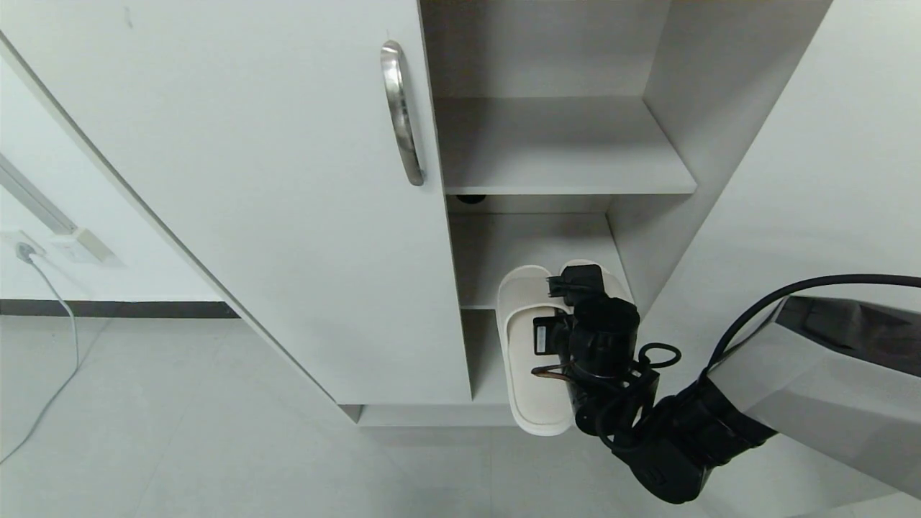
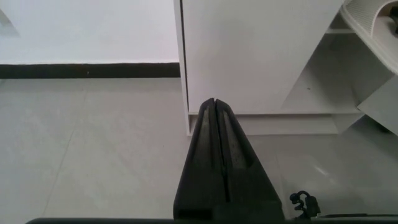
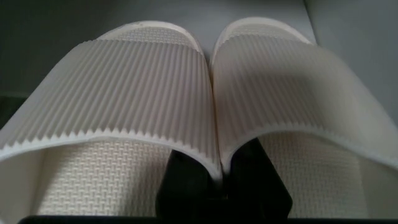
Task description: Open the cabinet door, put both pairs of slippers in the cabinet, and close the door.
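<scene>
A pair of white slippers (image 1: 529, 360) is held side by side at the cabinet's lower shelf (image 1: 532, 252), toes over the shelf and heels hanging out past its front. My right gripper (image 1: 575, 288) is shut on their ribbed straps (image 3: 137, 87), with the right gripper's black fingers (image 3: 221, 180) pinching the two inner strap edges together. The left cabinet door (image 1: 252, 180) with its metal handle (image 1: 401, 111) is closed, while the right door (image 1: 791, 180) stands open. My left gripper (image 2: 214, 106) is shut on nothing, low over the floor facing the cabinet base (image 2: 261, 121). A slipper edge (image 2: 373, 18) is visible there.
An empty upper shelf (image 1: 554, 151) sits above the lower one. A wall socket with a grey cable (image 1: 25, 252) is at the far left, the cable trailing onto the tiled floor (image 1: 216, 446). A black baseboard (image 1: 108, 309) runs along the wall.
</scene>
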